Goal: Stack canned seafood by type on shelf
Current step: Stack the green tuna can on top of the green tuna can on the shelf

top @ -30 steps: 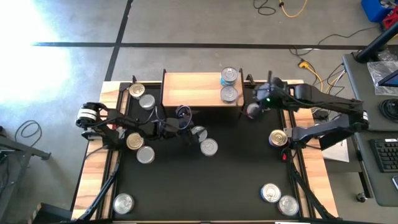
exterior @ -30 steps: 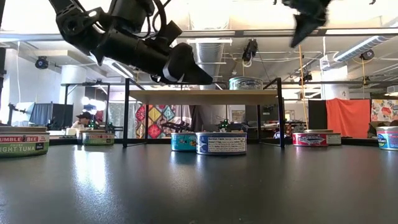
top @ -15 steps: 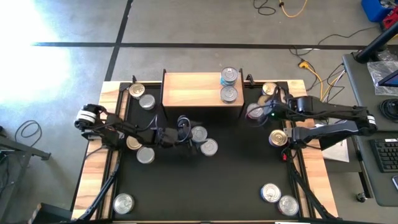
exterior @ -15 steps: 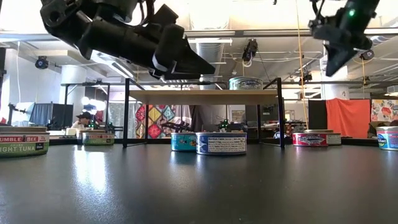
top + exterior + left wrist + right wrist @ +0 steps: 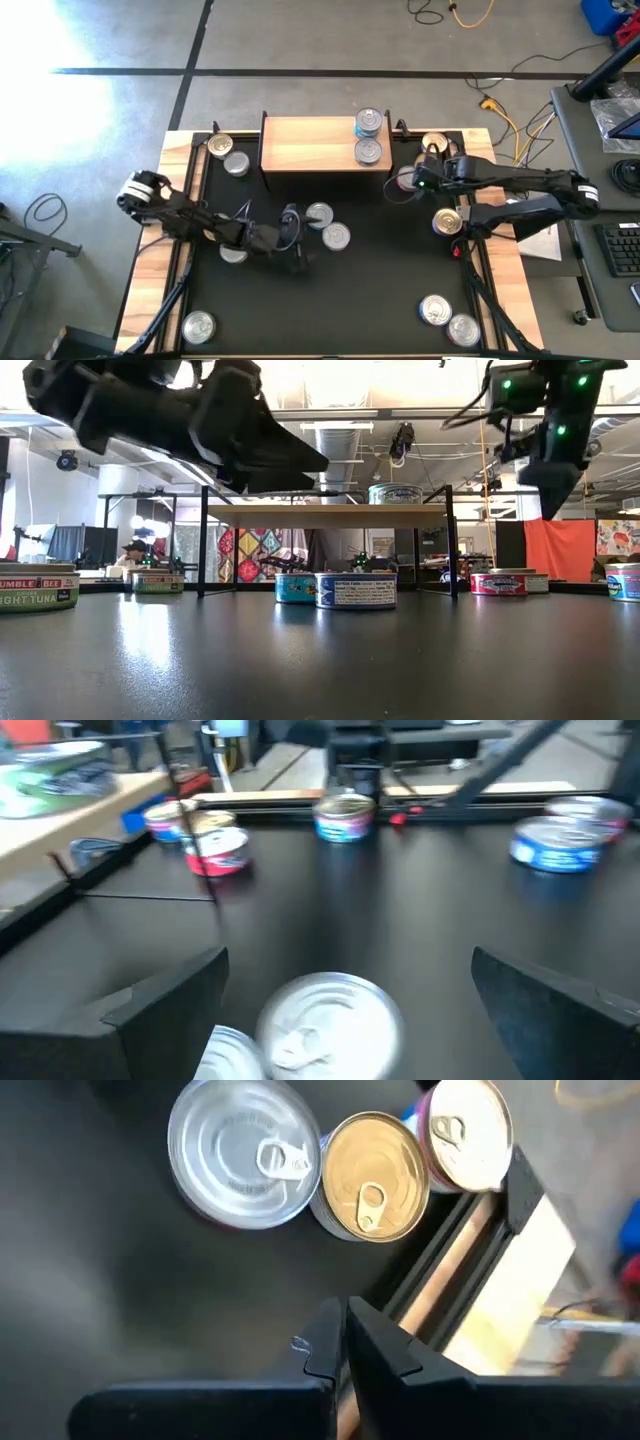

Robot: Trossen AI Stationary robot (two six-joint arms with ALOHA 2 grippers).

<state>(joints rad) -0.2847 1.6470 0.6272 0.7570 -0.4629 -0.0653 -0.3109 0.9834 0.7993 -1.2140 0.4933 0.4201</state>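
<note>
Nearest the front edge of the tabletop sit three untouched tins: one silver-lidded can [image 5: 198, 325] at the front-left corner and a pair [image 5: 448, 320] at the front-right. Farther in, toward the middle, the left gripper [image 5: 345, 990] hangs with its fingers spread wide and empty, a silver-lidded tin [image 5: 330, 1024] lying between them just ahead (a second tin touches it on one side). This gripper is backing away from the two tins, toward the front, leaving both where they stand. Beyond, the shelf [image 5: 310, 145] stands against the back edge, with two silver tins [image 5: 368, 136] on its right end, the rest of the board bare. Off the shelf's right end, the right gripper [image 5: 343, 1342] hovers with fingers pressed together, holding nothing, above a silver tin [image 5: 244, 1164], a gold-lidded tin [image 5: 373, 1175] and a third.
</note>
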